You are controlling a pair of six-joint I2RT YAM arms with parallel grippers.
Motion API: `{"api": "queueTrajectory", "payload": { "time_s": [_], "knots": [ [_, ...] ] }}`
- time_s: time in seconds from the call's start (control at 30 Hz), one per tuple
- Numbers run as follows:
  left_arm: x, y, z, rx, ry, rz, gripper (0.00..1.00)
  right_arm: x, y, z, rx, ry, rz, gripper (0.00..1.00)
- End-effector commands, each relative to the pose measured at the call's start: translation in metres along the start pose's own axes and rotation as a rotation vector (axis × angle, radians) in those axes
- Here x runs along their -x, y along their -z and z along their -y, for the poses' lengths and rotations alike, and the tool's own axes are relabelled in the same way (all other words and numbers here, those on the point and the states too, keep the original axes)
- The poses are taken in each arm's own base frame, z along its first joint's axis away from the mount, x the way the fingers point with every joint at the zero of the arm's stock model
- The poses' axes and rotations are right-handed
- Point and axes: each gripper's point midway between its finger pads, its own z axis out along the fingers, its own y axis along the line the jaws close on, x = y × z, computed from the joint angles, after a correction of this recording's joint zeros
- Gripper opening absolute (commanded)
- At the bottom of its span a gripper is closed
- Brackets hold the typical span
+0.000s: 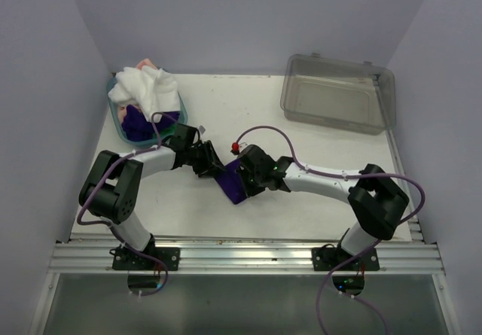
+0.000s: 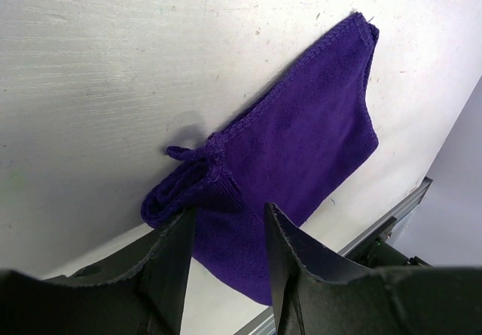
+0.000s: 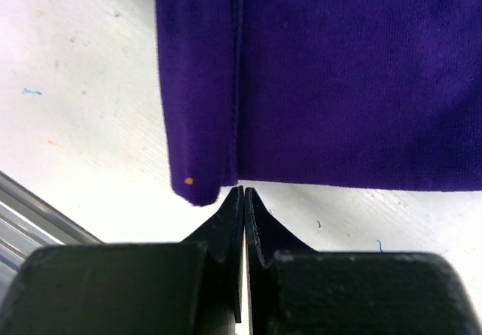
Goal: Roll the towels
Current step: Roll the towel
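purple towel [image 1: 235, 186] lies flat on the desk [image 1: 181, 207], mid-desk, between the two arms and folded into a strip. Long axis looks diagonal, from near-left to far-right.

left jaws: about half open, nothing gripped. They straddle the bunched left end of the strip, and the rest of the cloth runs away from them. Wrist view shows towel in the gap, with neither finger pressing on it.

right jaws: closed tip to tip, right at the towel's hem beside a folded corner. No cloth visible between the tips. They touch the edge at most, and I can't tell if they caught a thread.

Key relation: the strip's end sits under the left jaws and the axis points away from them, so my call is the roll starts at that end and runs along the axis. Left arm is better placed. Right sits at the edge and can pin it.

Risk: a closed right tip has no hold, so the towel may slide.

White towel [image 1: 143, 88] and more purple cloth sit in the teal basket [image 1: 183, 115], far left. Grey bin [image 1: 339, 94] far right.
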Motion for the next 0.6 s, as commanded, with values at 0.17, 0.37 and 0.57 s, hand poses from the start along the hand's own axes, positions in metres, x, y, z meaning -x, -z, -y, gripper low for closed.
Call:
{"api": "queueTrajectory", "payload": {
  "time_s": [0.17, 0.37, 0.57],
  "knots": [
    [0.009, 0.0, 0.002, 0.013, -0.023, 0.019, 0.47, 0.044, 0.026, -0.027, -0.068, 0.108, 0.117, 0.01],
    [0.011, 0.001, 0.004, 0.018, -0.039, 0.02, 0.47, 0.041, 0.019, -0.047, -0.052, 0.193, 0.099, 0.08],
    [0.015, 0.003, 0.01, 0.002, -0.046, 0.031, 0.48, 0.038, -0.002, -0.043, -0.094, 0.196, 0.083, 0.23]
  ]
}}
